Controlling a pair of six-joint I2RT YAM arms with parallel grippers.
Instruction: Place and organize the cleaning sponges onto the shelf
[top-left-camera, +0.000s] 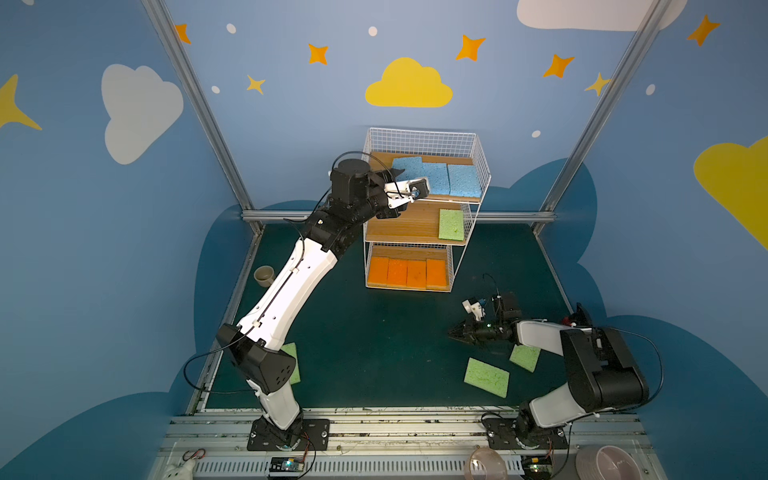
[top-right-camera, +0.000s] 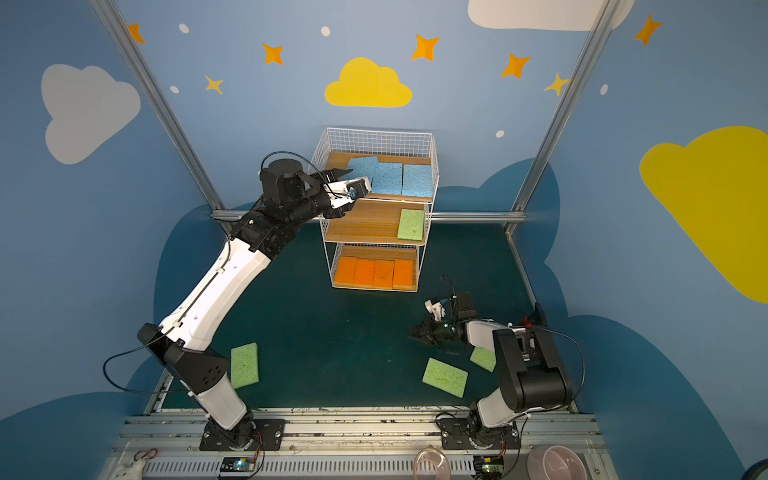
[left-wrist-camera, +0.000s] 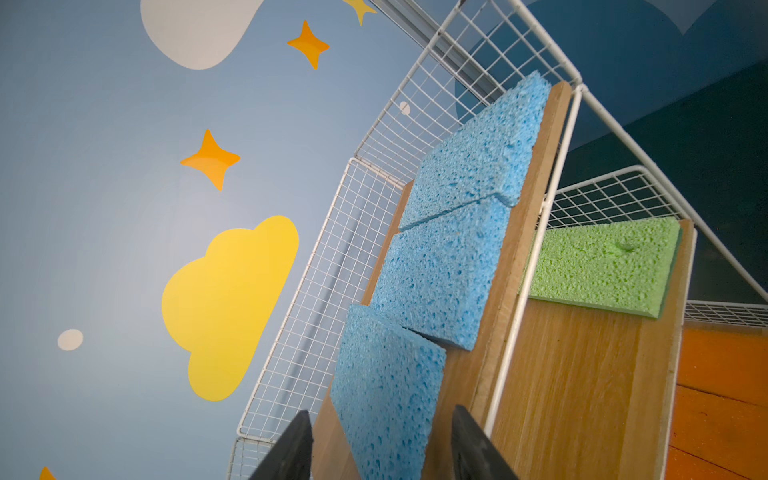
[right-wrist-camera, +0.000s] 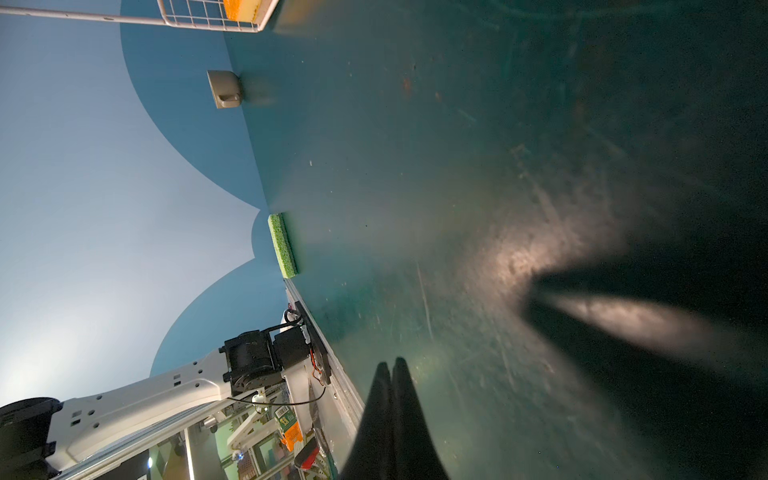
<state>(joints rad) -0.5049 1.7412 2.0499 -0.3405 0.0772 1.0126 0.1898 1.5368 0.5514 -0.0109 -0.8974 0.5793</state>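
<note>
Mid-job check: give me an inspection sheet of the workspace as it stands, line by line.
Surface: dark green table mat, scuffed.
Job's things: shelf upright; three blue sponges on top tier, leftmost skewed; one green sponge on middle tier; four orange sponges on bottom tier; three loose green sponges on the mat.
Clutter: beige cup at the mat's left edge.
Tools: left tool open astride the skewed blue sponge; right tool shut, empty, low over the mat.
Cables: black cable loops off both arms, snagging nothing.
Surroundings: painted blue walls, aluminium posts.
</note>
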